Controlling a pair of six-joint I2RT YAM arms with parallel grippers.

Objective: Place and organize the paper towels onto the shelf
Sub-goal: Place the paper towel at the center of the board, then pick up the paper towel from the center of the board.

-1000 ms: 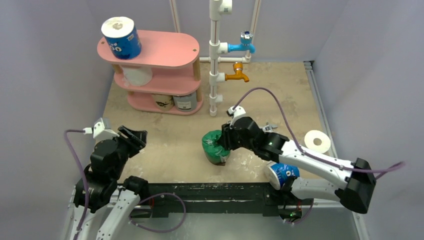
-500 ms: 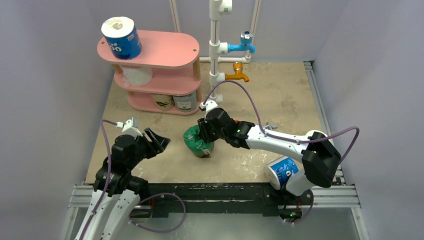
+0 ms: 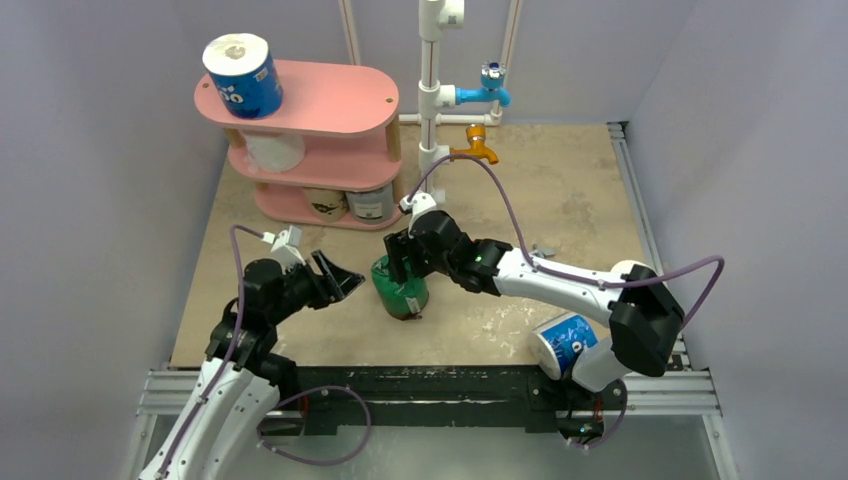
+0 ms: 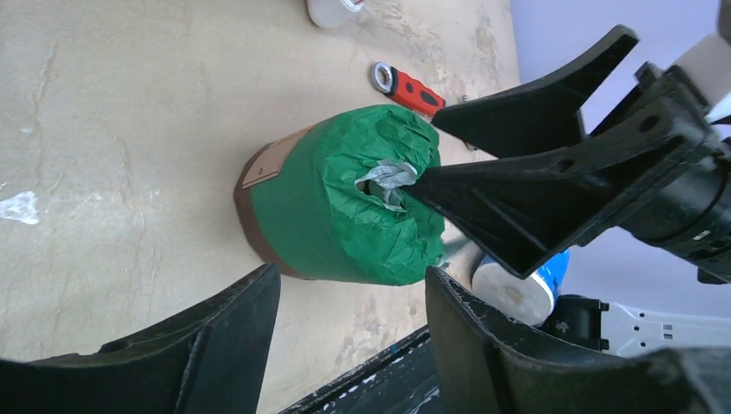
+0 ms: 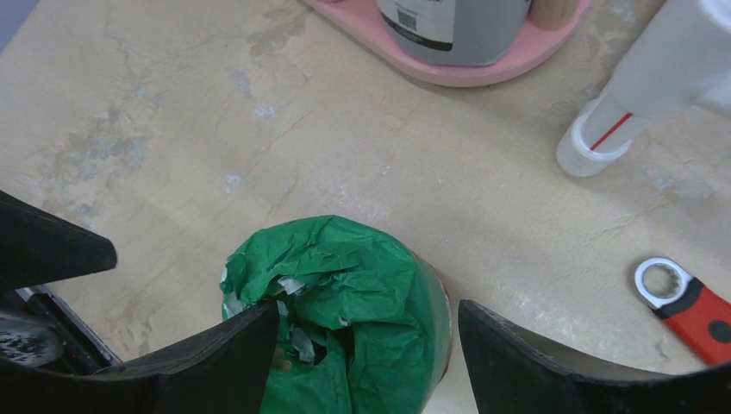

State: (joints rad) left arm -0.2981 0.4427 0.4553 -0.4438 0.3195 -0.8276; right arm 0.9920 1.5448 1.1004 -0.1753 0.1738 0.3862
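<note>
A green-wrapped paper towel roll [image 3: 400, 288] stands upright on the table between both arms. My right gripper [image 3: 402, 256] hangs over it, open; one finger [image 5: 233, 354] dips into the crumpled top and the other [image 5: 517, 354] stands clear of the roll's side [image 5: 379, 285]. My left gripper [image 3: 343, 280] is open just left of the roll [image 4: 345, 207], not touching it. The pink shelf [image 3: 330, 100] holds a blue roll [image 3: 243, 75] on top, a white one [image 3: 273, 150] in the middle, and brown [image 3: 325, 203] and grey [image 3: 370, 203] ones below.
A blue roll [image 3: 562, 343] lies by the right arm's base, and a white roll [image 3: 628, 270] shows partly behind that arm. The white pipe frame [image 3: 430, 110] with taps stands right of the shelf. A red-handled wrench [image 5: 690, 306] lies right of the green roll.
My right arm carried the green roll leftward, set it down and opened its jaws. The left arm reached right toward the roll and opened a little wider.
</note>
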